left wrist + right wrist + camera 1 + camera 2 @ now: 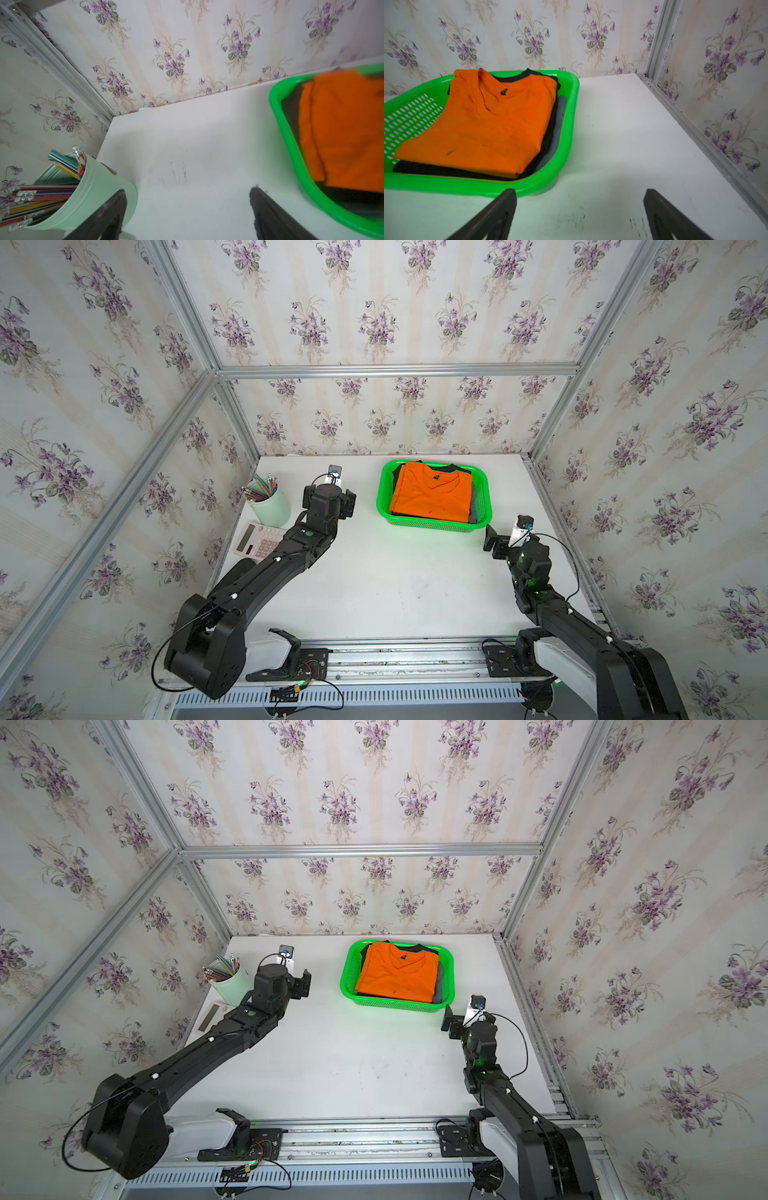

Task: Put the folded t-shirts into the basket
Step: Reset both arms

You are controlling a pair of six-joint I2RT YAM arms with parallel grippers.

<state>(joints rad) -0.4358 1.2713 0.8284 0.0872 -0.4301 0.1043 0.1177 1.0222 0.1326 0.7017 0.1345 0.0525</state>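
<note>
The right claw (pixel 579 190), spread and empty, hovers just off the near right corner of the basket (pixel 432 526). The left claw (pixel 187 190), also spread and empty, hangs between the basket and a pencil cup (pixel 270 506). The basket sits by the far edge of the surface (pixel 395 585). It holds the folded t-shirts (pixel 399 973): orange tee (pixel 430 493) on top, black tee (pixel 446 170) beneath, grey tee (pixel 554 143) lowest.

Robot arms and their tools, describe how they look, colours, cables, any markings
The left arm and right arm are matte black with boxy links, white base casings and small green lights. Thin black cables loop beside them. The left tool and right tool each have two black tapering fingers.
</note>
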